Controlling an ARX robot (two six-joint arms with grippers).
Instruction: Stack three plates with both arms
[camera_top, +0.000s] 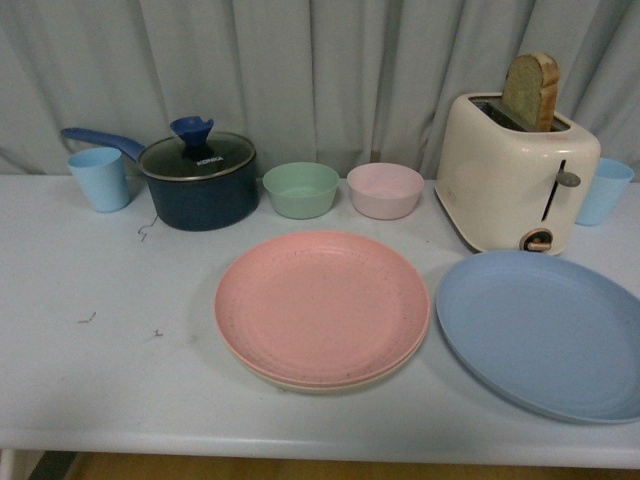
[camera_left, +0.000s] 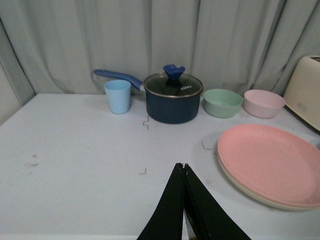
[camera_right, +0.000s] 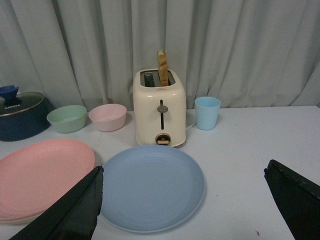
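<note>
Left hand (camera_left: 184, 170) closed, right hand (camera_right: 183, 172) spread; pink plate (camera_top: 322, 305) atop beige plate (camera_top: 330, 386).

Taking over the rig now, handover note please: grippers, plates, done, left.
Left gripper: shut, empty, above the table.
Right gripper: open, empty, facing the light blue plate.
Pink plate sits on the beige plate, mid-table. The light blue plate lies alone beside them, in front of the toaster.
Done: two plates stacked.
Left: put the light blue plate on the stack.
</note>
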